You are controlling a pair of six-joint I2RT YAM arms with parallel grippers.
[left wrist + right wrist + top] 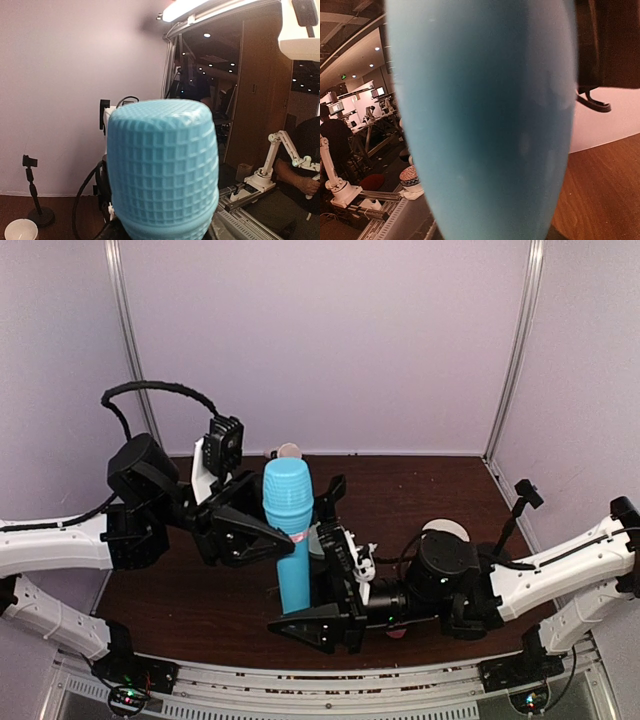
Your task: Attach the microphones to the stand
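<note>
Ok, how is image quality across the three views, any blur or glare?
Top external: evenly lit and sharp, blue microphone clear. Left wrist: microphone head sharp enough to show its grid, ceiling light flaring at the top. Right wrist: microphone body too close, a soft blur covering most of the frame.

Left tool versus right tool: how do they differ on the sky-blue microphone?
The left tool grips the sky-blue microphone high, just below its head; the right tool sits lower, at the handle. The left tool reaches in from the left, the right tool from the right. The left tool is clamped; whether the right tool presses yet is unclear. Both flank the same upright microphone.
</note>
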